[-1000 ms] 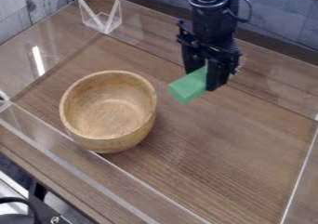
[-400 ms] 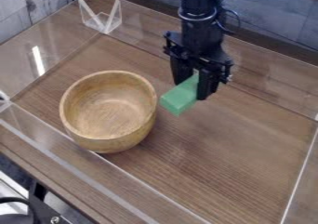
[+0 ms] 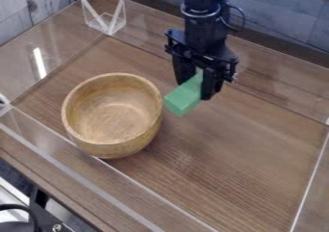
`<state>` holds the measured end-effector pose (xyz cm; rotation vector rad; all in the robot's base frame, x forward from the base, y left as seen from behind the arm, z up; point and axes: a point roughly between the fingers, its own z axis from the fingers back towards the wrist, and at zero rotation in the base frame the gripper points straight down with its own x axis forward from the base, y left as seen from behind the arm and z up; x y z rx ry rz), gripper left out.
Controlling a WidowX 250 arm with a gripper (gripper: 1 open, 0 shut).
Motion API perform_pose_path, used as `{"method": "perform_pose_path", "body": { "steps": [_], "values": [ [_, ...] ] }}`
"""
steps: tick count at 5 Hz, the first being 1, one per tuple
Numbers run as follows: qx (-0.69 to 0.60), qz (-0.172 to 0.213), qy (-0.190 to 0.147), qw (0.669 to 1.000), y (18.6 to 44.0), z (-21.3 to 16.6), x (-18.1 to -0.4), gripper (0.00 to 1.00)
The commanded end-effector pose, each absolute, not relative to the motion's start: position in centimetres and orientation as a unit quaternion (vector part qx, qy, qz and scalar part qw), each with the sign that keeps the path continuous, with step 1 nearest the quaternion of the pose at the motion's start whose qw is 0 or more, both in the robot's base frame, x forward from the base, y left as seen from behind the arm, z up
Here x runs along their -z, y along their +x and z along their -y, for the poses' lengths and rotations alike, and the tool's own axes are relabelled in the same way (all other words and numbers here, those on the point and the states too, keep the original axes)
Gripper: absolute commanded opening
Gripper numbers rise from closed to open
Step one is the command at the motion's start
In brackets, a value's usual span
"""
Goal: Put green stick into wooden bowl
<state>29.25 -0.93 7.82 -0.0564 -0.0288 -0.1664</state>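
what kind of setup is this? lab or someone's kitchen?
Likely a lab test cell, not a kitchen: a wooden tabletop fenced by clear acrylic walls, with only a wooden bowl and a green stick in the gripper.

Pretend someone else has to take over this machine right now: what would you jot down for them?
End effector: pointing down, shut on the green stick, which hangs tilted below it, clear of the table.
Wooden bowl: sits upright on the wooden table, to the left of the stick in the picture; nothing in it.
Done: stick picked up and carried close to the bowl's right rim.
Left: move the stick over the bowl's opening, lower it, open the end effector, pull away.
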Motion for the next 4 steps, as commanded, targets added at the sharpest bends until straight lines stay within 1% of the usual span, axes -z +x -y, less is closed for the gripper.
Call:
{"method": "perform_pose_path", "body": {
  "steps": [1, 2, 3, 4],
  "values": [
    [0.057, 0.046, -0.02, 0.997, 29.2, -1.0, -9.5, 0.0],
    [0.039, 0.043, -0.013, 0.998, 28.4, -4.0, -9.0, 0.0],
    [0.052, 0.04, -0.009, 0.998, 27.5, -7.0, -9.0, 0.0],
    [0.058, 0.038, -0.008, 0.998, 27.1, -8.6, -9.2, 0.0]
  ]
}}
